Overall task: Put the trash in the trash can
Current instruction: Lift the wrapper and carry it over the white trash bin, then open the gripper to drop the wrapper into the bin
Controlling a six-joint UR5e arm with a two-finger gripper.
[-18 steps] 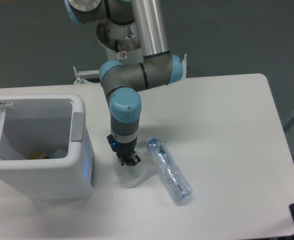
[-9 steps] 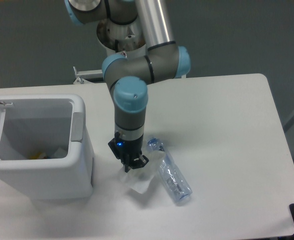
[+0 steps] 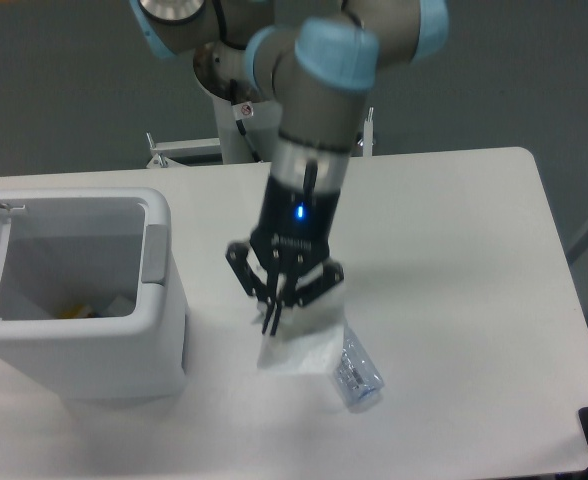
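White crumpled wrapper point(image 3: 299, 345) now hangs clenched in the gripper point(image 3: 282, 312), lifted off the table since a second ago; trash can point(image 3: 164, 300) next.

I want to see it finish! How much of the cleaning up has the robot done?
The gripper has lifted the white wrapper off the table, so that's in hand. The trash can stands open, with something already inside. The clear bottle lies on the table, waiting.
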